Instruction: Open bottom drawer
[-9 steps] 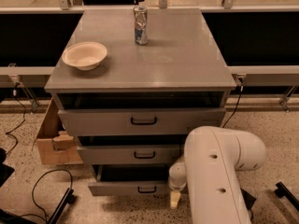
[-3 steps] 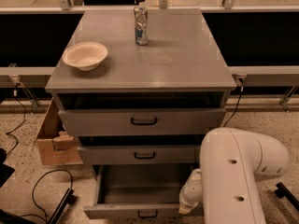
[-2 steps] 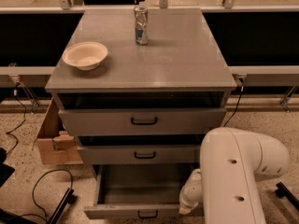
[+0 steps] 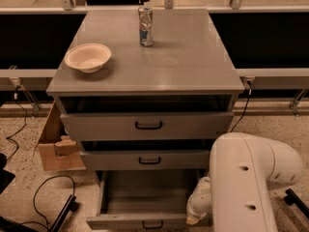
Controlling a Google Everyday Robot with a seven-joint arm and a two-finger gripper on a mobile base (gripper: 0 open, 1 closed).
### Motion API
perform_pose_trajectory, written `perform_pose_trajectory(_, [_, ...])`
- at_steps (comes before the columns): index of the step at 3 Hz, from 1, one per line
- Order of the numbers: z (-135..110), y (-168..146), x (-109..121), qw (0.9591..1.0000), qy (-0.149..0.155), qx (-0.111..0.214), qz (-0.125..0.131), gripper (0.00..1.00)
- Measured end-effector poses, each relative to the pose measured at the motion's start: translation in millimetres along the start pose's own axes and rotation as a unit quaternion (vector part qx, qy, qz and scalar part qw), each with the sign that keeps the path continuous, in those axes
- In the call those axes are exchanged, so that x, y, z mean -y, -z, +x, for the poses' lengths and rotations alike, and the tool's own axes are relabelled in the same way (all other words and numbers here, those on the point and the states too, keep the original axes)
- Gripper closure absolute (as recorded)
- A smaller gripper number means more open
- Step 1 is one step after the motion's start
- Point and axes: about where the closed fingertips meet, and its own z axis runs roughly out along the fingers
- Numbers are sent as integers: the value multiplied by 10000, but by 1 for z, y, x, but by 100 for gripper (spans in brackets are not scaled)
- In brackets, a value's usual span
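The bottom drawer (image 4: pixel 145 193) of the grey cabinet stands pulled far out, and its plain grey inside shows. Its narrow front panel with the small black loop handle (image 4: pixel 152 224) is at the bottom edge of the view. My gripper (image 4: pixel 195 211) is low at the drawer's right front corner, just below my white arm (image 4: pixel 246 178), which covers most of it. The middle drawer (image 4: pixel 149 159) and the top drawer (image 4: pixel 148 125) sit slightly out above it.
A beige bowl (image 4: pixel 88 57) and a can (image 4: pixel 145 26) stand on the cabinet top (image 4: pixel 183 57). An open cardboard box (image 4: pixel 58 144) sits on the floor to the left. Black cables (image 4: pixel 43 192) lie on the floor at the lower left.
The bottom drawer has slid much farther out than three seconds ago, and my arm has moved right and towards the camera. Over the last second my arm has moved slightly right.
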Motion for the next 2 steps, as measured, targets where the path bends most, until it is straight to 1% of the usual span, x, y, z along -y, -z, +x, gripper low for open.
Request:
perform_pose_trajectory(1, [8, 2, -7, 9999, -107, -21, -3, 100])
perform_pose_trajectory(2, [7, 2, -8, 9999, -107, -21, -3, 100])
